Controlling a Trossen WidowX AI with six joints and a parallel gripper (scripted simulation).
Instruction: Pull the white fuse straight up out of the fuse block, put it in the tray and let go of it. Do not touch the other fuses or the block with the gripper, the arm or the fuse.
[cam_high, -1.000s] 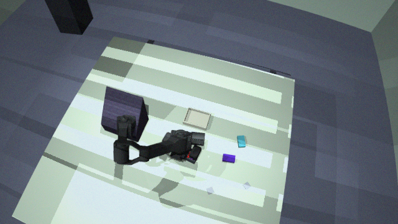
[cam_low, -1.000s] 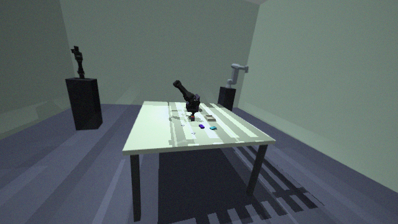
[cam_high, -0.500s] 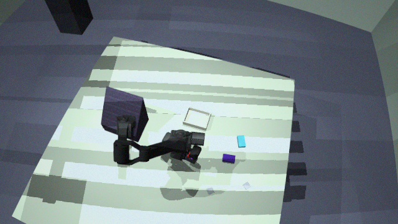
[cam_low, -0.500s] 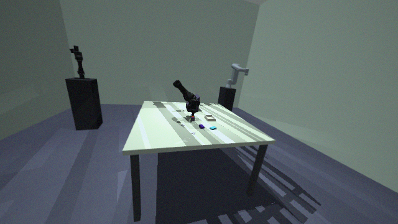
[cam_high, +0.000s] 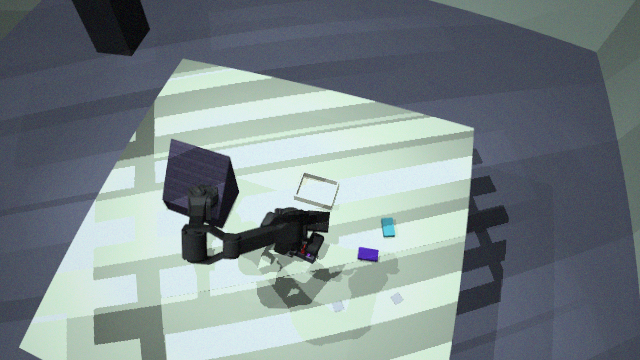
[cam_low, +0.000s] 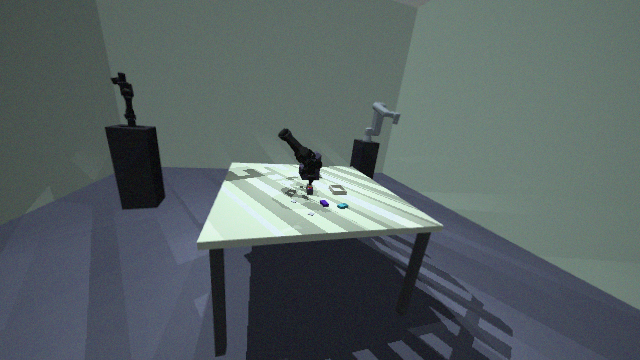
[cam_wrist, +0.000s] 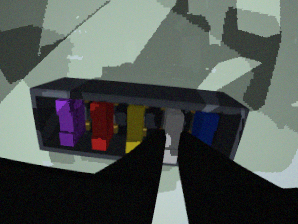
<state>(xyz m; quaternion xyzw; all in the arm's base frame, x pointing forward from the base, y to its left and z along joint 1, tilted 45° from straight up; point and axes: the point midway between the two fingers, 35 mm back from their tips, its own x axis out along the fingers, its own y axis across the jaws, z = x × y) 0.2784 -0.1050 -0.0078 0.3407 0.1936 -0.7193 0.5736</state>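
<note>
Gripper (cam_wrist: 169, 145) nearly closed, clamped on the white fuse (cam_wrist: 174, 124), which sits in its slot in the fuse block (cam_wrist: 136, 91). Two dark fingers filling the bottom of the wrist view, tips pinching either side of the white one. Just left of the grip: yellow fuse (cam_wrist: 135, 123), then red fuse (cam_wrist: 101, 123), then purple fuse (cam_wrist: 69, 121) at the far left end. Blue fuse (cam_wrist: 206, 125) immediately right. Hard to tell whether the fingertips brush the yellow neighbour, too dark there. Further out, from the top view: tray (cam_high: 316, 190) just beyond the gripper, resting apart from the block. Purple block (cam_high: 368, 253) and cyan block (cam_high: 388, 227) off to the side, well apart from the gripper on the striped table (cam_high: 280, 120).
</note>
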